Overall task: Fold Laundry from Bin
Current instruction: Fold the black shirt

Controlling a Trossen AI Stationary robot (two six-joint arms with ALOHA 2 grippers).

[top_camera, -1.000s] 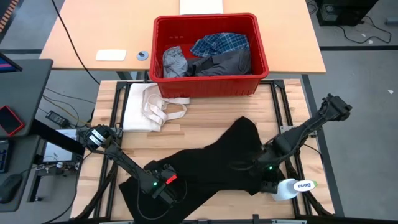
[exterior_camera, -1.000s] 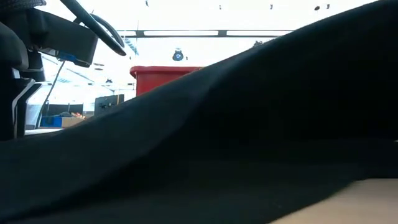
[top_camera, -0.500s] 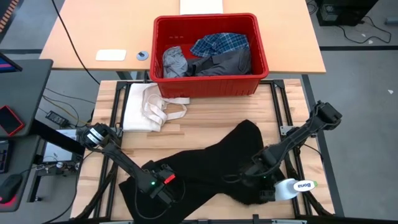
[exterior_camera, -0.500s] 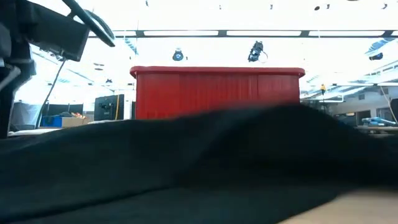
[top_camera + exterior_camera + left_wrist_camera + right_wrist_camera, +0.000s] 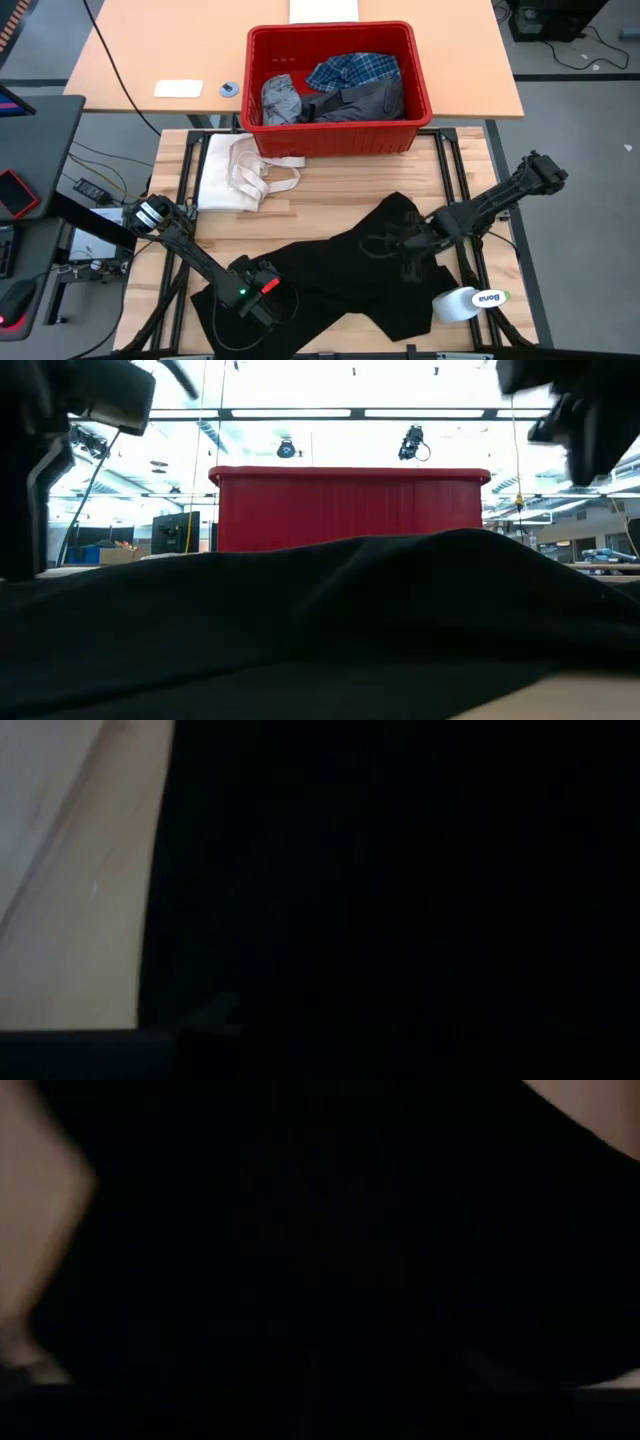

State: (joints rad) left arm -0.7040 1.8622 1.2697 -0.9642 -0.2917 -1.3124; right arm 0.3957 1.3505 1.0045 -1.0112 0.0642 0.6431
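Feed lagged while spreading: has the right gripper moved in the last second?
Yes. The right gripper shifted from beside the white Bona bottle toward the red bin, over the black garment.

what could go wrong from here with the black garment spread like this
1. The black garment lies crumpled and diagonal; folding now could lock in wrinkles.
2. Its near edge hangs by the table's front edge, so a tug from the left gripper might slide it off.
3. The right gripper works close to the white Bona bottle and could knock it.
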